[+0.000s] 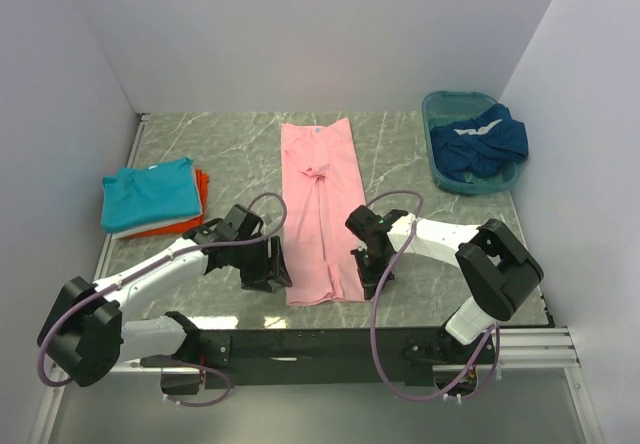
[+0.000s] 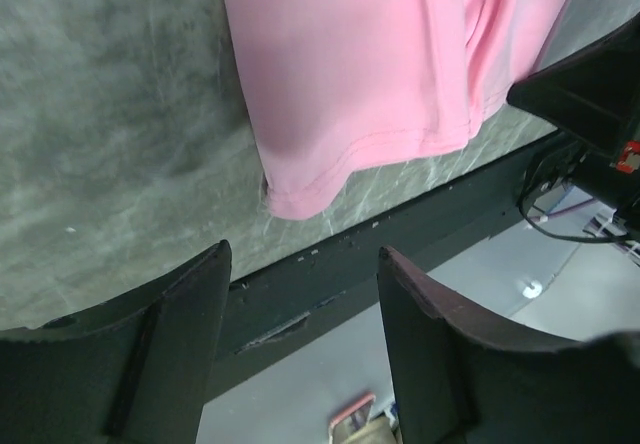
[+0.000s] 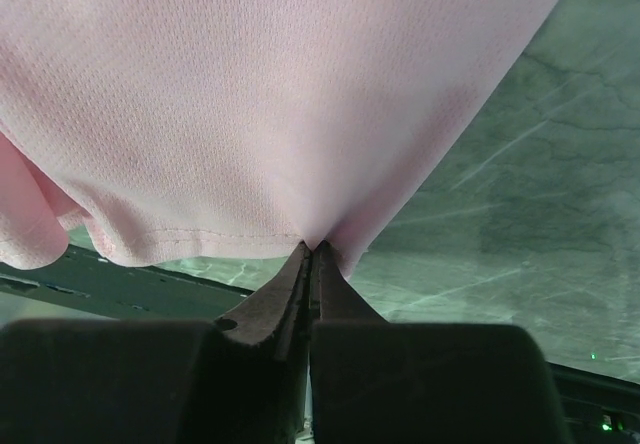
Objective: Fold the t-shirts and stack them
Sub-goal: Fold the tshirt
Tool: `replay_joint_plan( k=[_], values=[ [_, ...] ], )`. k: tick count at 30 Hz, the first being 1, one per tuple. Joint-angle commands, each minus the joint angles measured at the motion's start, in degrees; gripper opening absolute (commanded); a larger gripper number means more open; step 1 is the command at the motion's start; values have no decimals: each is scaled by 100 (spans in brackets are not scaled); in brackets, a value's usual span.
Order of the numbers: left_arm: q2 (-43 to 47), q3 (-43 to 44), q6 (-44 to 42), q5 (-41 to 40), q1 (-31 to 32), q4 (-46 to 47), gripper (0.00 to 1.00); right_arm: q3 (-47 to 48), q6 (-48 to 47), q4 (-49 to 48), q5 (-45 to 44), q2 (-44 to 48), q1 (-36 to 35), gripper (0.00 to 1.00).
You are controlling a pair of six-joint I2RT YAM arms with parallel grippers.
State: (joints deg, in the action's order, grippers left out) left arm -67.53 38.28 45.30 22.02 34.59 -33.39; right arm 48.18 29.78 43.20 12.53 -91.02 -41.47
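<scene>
A: At the near left corner of the light pink t-shirt (image 1: pixel 320 199), left gripper (image 2: pixel 303 254) agape, nothing between the fingers (image 2: pixel 180 314), hem corner lying just ahead. Worth closing now?

B: Not quite. Slide forward first to get the hem deep inside, then pinch low, close to the table (image 1: pixel 420 164). Across at the near right corner, right gripper (image 3: pixel 311 249) clamped tight on the hem, cloth tented up from the tips.

A: And once both corners are caught?

B: Lift level and together, carry toward the collar at the far end, lay down flat. Probably best kept slow and even, to avoid skewing that long narrow strip down the middle.

A: Surroundings, left to right?

B: Folded teal t-shirt (image 1: pixel 148 192) on top of the orange t-shirt (image 1: pixel 201 196) by the left edge, well apart from the pink one. Grey-green marbled top underneath everything. Teal basin (image 1: pixel 440 176) at the far right corner, dark blue t-shirt (image 1: pixel 480 142) crumpled inside. Plain white walls (image 1: pixel 330 24) on three sides
</scene>
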Motion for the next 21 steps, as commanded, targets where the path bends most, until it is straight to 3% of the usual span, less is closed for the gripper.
replay_joint_plan(
  k=[1, 6, 13, 18, 21],
  values=[
    [-84, -93, 339, 206, 188, 280, 66, -169, 37, -259, -23, -30, 8, 0],
    [-471, -137, 304, 206, 303, 508, 65, -143, 2, -260, 3, -38, -1, 0],
    [-893, -75, 278, -163, 417, 271, 52, -151, 37, -259, -49, 41, -1, 0],
    [-1017, -128, 304, -14, 417, 500, 50, -178, 45, -233, -93, 93, -1, 0],
    [-1201, -84, 252, -66, 417, 509, 45, -178, 54, -224, -128, 120, -1, 0]
  ],
)
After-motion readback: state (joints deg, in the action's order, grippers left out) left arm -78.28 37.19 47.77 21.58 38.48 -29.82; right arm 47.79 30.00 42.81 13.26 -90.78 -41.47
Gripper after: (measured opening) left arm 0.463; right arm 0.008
